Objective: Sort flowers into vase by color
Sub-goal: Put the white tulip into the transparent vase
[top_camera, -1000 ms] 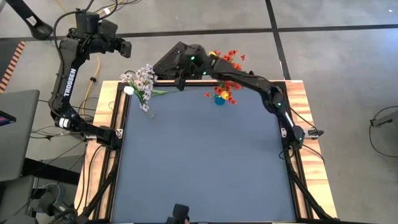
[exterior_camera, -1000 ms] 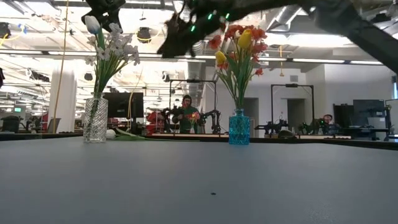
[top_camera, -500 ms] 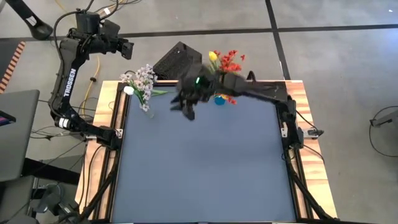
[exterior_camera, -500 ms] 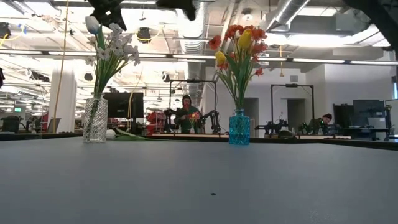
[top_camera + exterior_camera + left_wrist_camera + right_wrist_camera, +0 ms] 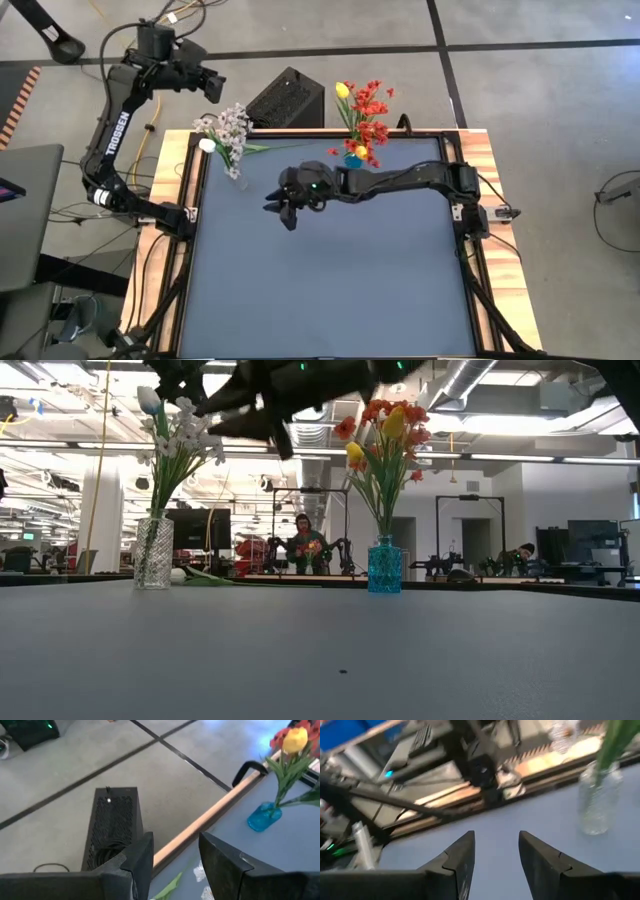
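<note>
A clear vase (image 5: 153, 552) at the table's far left holds white flowers (image 5: 180, 435). A blue vase (image 5: 384, 568) at the far middle holds red and yellow flowers (image 5: 365, 100). One white-budded flower (image 5: 207, 145) lies flat on the table beside the clear vase, its green stem (image 5: 215, 578) pointing toward the table's right edge. My right gripper (image 5: 280, 215) hangs open above the table's middle left, nearer than both vases, with nothing between its fingers. My left gripper (image 5: 213, 88) stands open and high beyond the far left corner, also with nothing between its fingers.
A black box (image 5: 288, 97) sits on the floor beyond the table's far edge, between the two vases. The wooden frame (image 5: 480, 150) rims the table. People and other equipment show in the room behind the table (image 5: 300, 545).
My right gripper has swung from above the far edge beside the red flowers toward the table's near side, has sunk, and has rolled. It now hangs over the table nearer than the clear vase. The vases and flowers have stayed put.
</note>
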Robot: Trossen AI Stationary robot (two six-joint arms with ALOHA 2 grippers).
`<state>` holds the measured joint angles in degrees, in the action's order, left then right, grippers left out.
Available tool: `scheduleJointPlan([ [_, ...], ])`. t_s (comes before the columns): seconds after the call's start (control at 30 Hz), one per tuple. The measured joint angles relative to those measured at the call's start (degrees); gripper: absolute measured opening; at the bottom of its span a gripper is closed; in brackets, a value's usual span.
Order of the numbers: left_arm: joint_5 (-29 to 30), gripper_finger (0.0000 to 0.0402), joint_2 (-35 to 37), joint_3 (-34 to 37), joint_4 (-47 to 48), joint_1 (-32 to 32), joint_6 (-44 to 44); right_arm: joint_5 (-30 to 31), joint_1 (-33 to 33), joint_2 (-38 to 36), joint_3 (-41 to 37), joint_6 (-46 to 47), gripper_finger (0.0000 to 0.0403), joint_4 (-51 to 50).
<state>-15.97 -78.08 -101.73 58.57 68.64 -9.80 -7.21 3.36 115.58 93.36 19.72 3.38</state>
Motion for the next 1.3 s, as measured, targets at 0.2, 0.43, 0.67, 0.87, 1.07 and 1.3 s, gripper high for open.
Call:
scheduleJointPlan([
  [0.2, 0.2, 0.0146, 0.0, 3.0, 0.1, -1.7, 0.4, 6.6, -0.2, 0.8, -13.3, 1.5, 0.0178, 19.6],
  [0.43, 2.0, 0.0146, 0.1, 3.3, -1.3, -2.7, 1.0, 20.7, -0.1, 9.5, -17.7, -10.2, 0.0178, 34.0],
  [0.67, 3.8, 0.0146, 0.2, 3.3, -1.5, -3.7, 2.8, 20.6, 4.2, 20.9, -8.1, -17.2, 0.0178, 41.7],
  [0.87, 5.3, 0.0146, 0.2, 3.3, -1.0, -3.8, 4.4, 16.6, 9.8, 26.4, 5.6, -17.7, 0.0178, 31.9],
  [1.07, 6.4, 0.0146, 0.2, 3.3, 0.0, -3.8, 4.9, 8.8, 12.9, 31.8, 21.1, -20.2, 0.0175, 14.9],
  [1.3, 7.4, 0.0146, 0.2, 3.3, 0.8, -3.8, 5.1, 8.6, 14.7, 35.1, 35.3, -23.1, 0.017, -4.6],
])
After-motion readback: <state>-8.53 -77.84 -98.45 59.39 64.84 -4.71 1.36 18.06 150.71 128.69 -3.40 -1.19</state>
